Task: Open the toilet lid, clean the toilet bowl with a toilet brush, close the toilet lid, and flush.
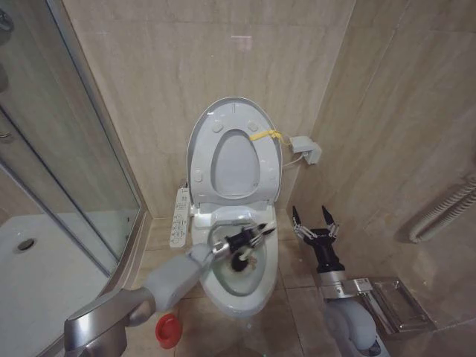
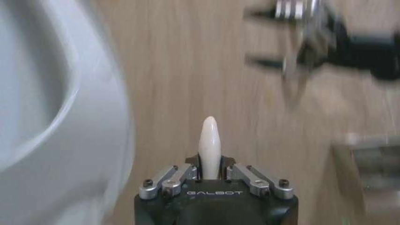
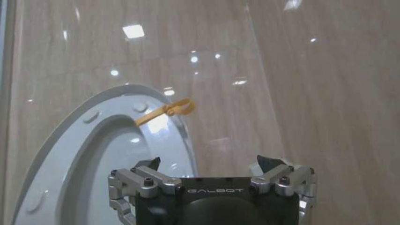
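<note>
Lid up: toilet lid (image 1: 234, 152) leans against the far wall, yellow strap (image 1: 265, 135) at its right rim, so the toilet bowl (image 1: 238, 256) is open for scrubbing. Left gripper (image 1: 249, 239) reaches in over the bowl, clenched on the toilet brush (image 1: 244, 253); whitish handle tip (image 2: 209, 143) sticks out between its fingers. Judging by that, we're mid-scrub, bristle end low in the bowl. Right gripper (image 1: 314, 223) waits right of the toilet, off the floor, fingers spread, holding nothing, clear of the working arm. Red holder cup (image 1: 168, 330) sits on the floor near-left. Hard to see: bristles blend with the gripper, stain mostly covered, bowl contact unclear.
</note>
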